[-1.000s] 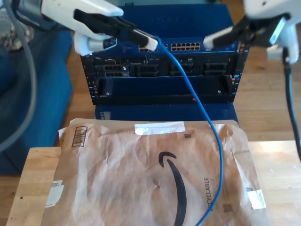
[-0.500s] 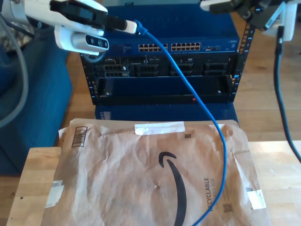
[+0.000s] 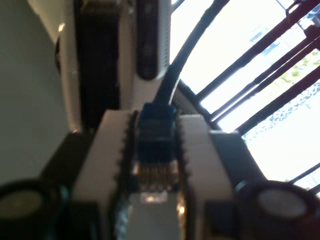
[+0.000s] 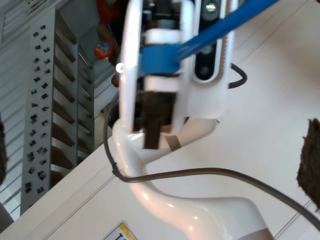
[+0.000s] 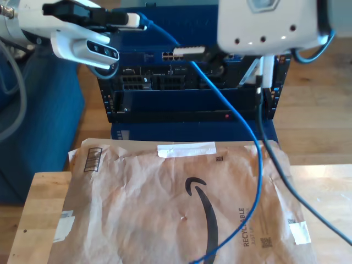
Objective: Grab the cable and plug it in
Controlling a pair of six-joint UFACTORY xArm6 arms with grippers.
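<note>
Holding anything over there?

Yes. My first gripper (image 5: pixel 137 21), at the exterior view's upper left, is clamped on the plug (image 3: pixel 156 150) of the cable (image 5: pixel 242 126). My wrist view shows the white fingers (image 3: pixel 112 150) pressed to both sides of it.

What has changed from half a second ago?

That gripper has drifted a little up and toward the exterior view's left. The cable runs from it down past the rack (image 5: pixel 165 104) and over the mailer (image 5: pixel 137 209). It now leaves the bottom edge further left than before.

And further right?

My second gripper (image 5: pixel 190 53) was up in the exterior view's top right corner. It has swung in front of the rack, its white body covering the ports on that side. Its tip sits just beside the cable. Its jaws are apart.

Any writing?

The brown mailer on the table (image 5: pixel 44 203) has a barcode label (image 5: pixel 92 159) toward the exterior view's left. A curved black arrow logo (image 5: pixel 204 220) is in the middle and "RECYCLABLE" (image 5: pixel 242 226) is printed sideways to its right. The small print under it is too fine to read.
</note>
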